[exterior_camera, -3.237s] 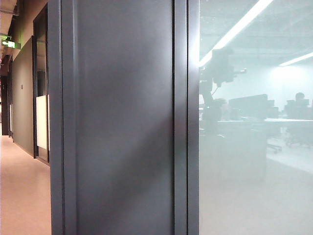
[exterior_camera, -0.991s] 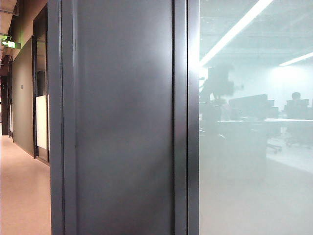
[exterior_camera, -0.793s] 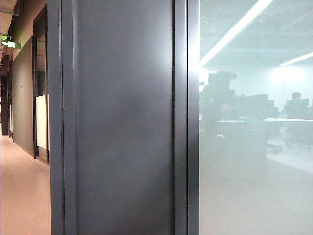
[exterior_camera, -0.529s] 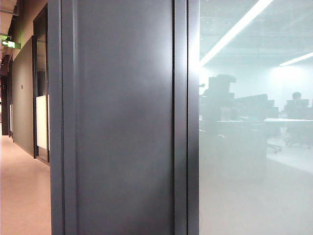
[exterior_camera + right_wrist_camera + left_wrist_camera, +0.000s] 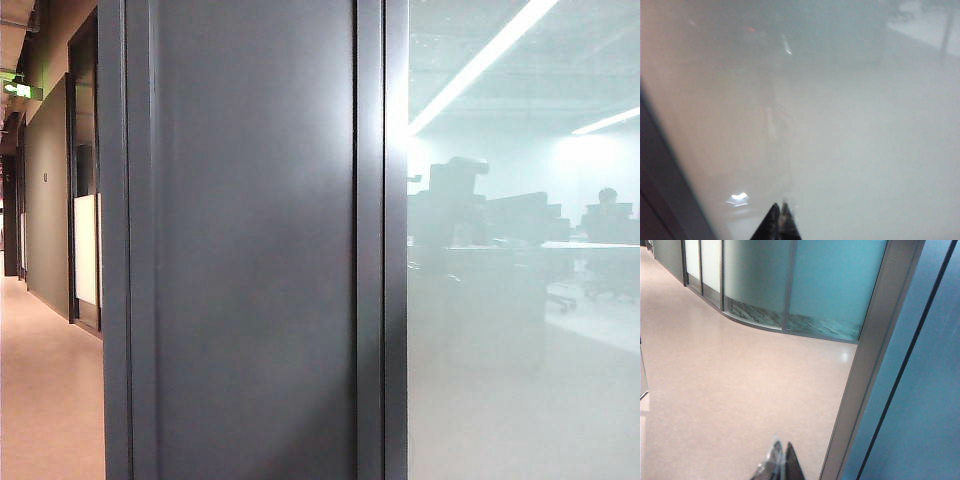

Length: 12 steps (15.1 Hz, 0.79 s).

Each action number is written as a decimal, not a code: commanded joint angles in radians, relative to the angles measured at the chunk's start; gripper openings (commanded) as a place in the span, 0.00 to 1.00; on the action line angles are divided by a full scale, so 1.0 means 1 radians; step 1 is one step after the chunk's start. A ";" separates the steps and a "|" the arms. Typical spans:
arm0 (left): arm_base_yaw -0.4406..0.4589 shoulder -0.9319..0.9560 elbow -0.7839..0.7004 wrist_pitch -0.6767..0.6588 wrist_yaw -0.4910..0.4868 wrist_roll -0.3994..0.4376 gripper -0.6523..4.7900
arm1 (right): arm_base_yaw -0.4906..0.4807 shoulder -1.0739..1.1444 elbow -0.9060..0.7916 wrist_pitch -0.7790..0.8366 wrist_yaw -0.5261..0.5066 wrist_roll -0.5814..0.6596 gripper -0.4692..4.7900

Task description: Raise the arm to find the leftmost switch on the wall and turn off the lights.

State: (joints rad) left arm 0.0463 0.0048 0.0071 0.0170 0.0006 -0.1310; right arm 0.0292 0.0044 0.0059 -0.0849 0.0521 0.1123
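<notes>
The dark pillar point(image 5: 250, 250) and frosted glass point(image 5: 520, 380) were faced closely by the exterior view, the floor point(image 5: 730, 390) overlooked from the left wrist, the glass shared by the right.

right gripper point(image 5: 779, 212) | jaws together, tips just showing | facing frosted glass point(image 5: 850, 150) | dark frame point(image 5: 665, 200) beside

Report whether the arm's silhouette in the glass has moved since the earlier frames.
Yes. The arm has dropped: its head was near the ceiling light, now sits lower, by the desks.
</notes>
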 commanded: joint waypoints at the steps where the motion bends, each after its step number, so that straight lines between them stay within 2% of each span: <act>1: -0.001 -0.001 0.002 0.006 0.007 0.000 0.11 | 0.000 -0.002 0.001 0.027 -0.010 0.000 0.09; 12: -0.001 -0.001 0.002 0.006 0.007 0.000 0.11 | 0.000 -0.002 0.002 0.033 -0.010 0.000 0.09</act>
State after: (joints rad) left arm 0.0463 0.0048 0.0071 0.0170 0.0006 -0.1310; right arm 0.0296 0.0044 0.0059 -0.0685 0.0479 0.1123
